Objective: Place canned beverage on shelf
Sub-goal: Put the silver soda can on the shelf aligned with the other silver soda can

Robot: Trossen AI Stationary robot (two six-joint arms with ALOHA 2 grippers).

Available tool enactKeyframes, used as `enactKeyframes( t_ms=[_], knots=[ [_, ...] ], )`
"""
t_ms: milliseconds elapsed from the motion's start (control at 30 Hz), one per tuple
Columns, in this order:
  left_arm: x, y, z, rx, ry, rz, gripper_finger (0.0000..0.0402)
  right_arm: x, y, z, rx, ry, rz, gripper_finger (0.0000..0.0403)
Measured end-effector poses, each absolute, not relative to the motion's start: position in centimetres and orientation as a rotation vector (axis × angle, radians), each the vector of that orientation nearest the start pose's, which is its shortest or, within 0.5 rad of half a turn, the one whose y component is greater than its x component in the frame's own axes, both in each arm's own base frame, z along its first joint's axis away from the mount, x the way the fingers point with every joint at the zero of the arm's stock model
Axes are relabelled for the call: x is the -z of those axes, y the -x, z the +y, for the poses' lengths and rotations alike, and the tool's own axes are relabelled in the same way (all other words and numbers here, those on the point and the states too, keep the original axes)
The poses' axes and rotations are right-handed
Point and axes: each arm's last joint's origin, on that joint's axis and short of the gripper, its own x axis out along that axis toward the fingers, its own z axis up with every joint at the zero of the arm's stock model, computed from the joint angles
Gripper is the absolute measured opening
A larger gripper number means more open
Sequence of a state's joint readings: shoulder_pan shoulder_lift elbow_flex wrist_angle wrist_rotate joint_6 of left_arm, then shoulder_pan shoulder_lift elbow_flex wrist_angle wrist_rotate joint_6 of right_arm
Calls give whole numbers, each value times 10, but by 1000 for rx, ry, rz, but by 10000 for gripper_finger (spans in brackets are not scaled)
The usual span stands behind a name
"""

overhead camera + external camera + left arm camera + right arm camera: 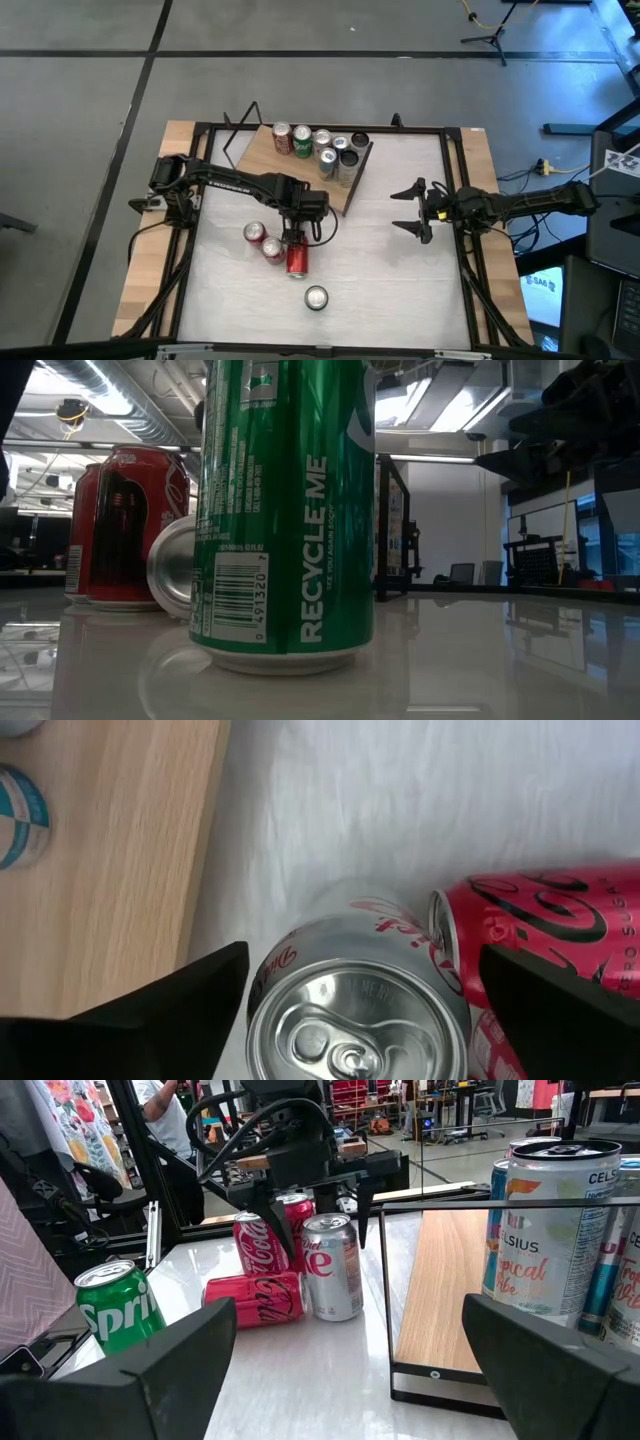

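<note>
Nearest the front edge, a green can (316,297) stands upright by itself on the table (400,280). Just beyond it and a little to the left, a red can (297,262) lies on its side. Two more red cans (255,232) stand upright just left of it.

Right there the left gripper (365,955) hangs over a silver can (358,1010) that stands upright on the table, touching the lying red can. The fingers (215,985) are spread, one on either side of the silver can's top, and they do not look pressed against it, though the wrist view is too close to be sure of a gap. In the high view the gripper hides most of this can.

Over on the right half of the table, about level with the left gripper, the right gripper (405,208) hovers with its fingers wide apart and nothing between them. It faces left toward the cluster of cans.

Farther back, the shelf (290,170) lies at an angle near the table's far edge, between the two arms. Its near part is bare wood. Its far end carries a tight group of upright cans, among them a red one (282,138), a green one (302,140) and several silver-topped ones (340,155). A thin black wire frame (385,1310) runs along its edge.
</note>
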State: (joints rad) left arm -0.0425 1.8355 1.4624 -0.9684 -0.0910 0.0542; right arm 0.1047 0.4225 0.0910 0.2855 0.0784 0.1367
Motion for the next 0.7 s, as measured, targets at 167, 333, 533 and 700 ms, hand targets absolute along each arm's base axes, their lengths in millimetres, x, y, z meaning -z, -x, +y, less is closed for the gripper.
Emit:
enactKeyframes(
  t_ms=[167, 333, 533, 700],
  knots=[
    [-231, -361, -13, -75, -47, 1339, 399, -184, -126, 11, -23, -132, 47, 381],
    [-230, -359, -13, -93, -26, 1356, 396, -184, -126, 11, -23, -132, 47, 381],
    [-231, -359, -13, -94, -25, 1353, 395, -184, -126, 11, -23, -132, 47, 381],
    [-231, -359, -15, -88, -30, 1349, 395, -184, -126, 11, -23, -132, 47, 381]
  ],
)
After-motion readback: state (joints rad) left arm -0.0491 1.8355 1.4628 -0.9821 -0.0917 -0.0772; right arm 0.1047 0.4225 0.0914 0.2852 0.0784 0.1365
